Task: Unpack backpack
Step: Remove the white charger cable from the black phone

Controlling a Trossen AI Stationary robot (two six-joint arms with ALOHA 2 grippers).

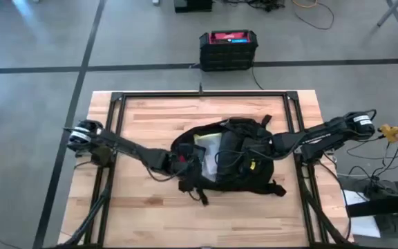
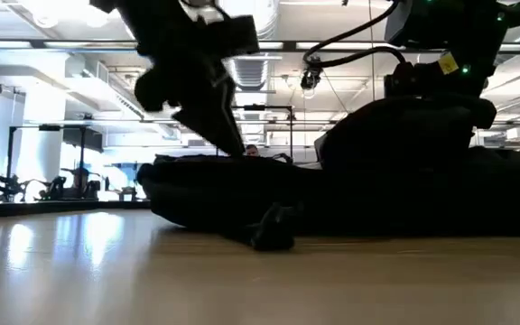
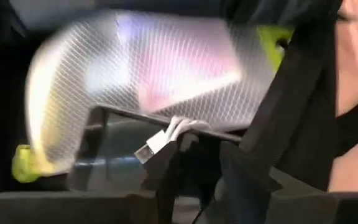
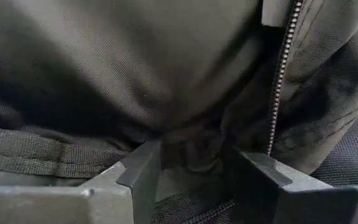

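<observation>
The left gripper (image 1: pixel 185 160) seems to be just short of a white cable (image 3: pixel 166 134) inside the backpack (image 1: pixel 237 162). The right gripper (image 4: pixel 191 165) pinches its fabric. The cable could slip free.

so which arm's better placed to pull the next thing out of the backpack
Probably left. The left gripper sits at the backpack's open mouth, with a mesh pouch and white cable just ahead of its fingers. The right gripper is pinching backpack fabric, seemingly holding it open.
</observation>
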